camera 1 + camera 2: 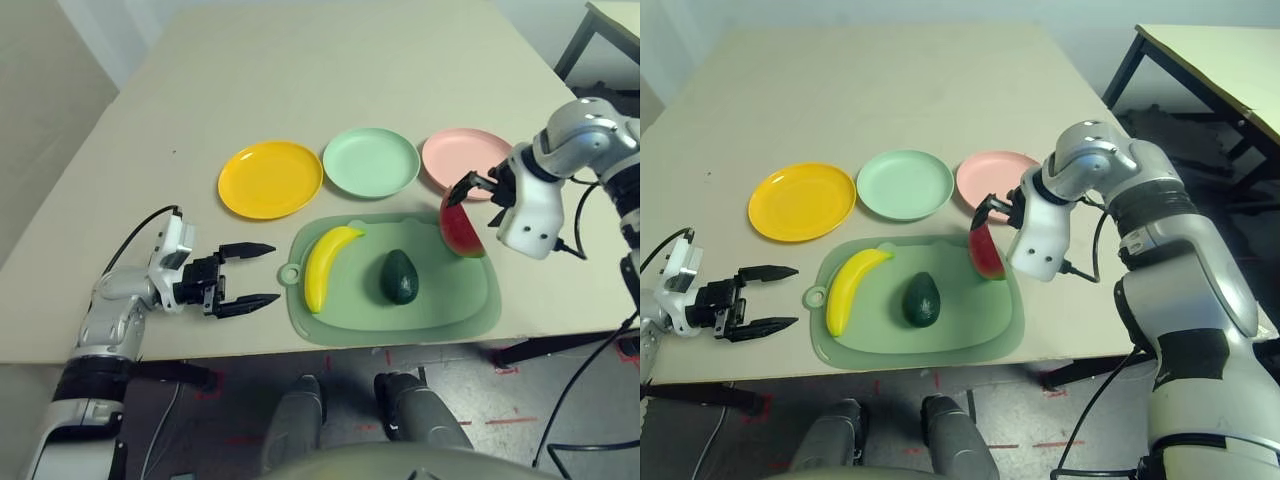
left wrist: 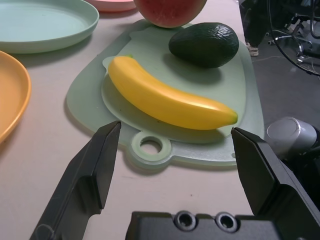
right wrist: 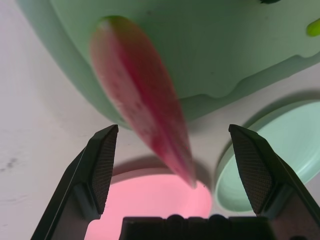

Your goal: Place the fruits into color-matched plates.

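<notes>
Beige table (image 1: 330,60) carries everything. Biggest item on it: light-green mat (image 1: 455,300) w/ ring tab (image 1: 290,273) on its left end, lying near the front edge. Behind the mat, a row of 3 plates, apart from each other: yellow plate (image 1: 270,179) on the left, mint plate (image 1: 371,162) in the middle, pink plate (image 1: 462,157) on the right. Banana (image 1: 327,264) lies on the mat's left part, curved, long axis running front-to-back. Watermelon wedge (image 1: 460,227) stands upright on the mat's right rear corner, red face showing, rind edge down, just in front of pink plate. Avocado (image 1: 401,277) sits mid-mat, between banana and wedge, touching neither. Right gripper (image 3: 172,157) points steeply down over the wedge, jaws wide, one finger each side of the wedge's upper edge, not closed on it. Left gripper (image 1: 248,273) hovers low just left of the ring tab, pointing at the mat, jaws wide, nothing between them.
</notes>
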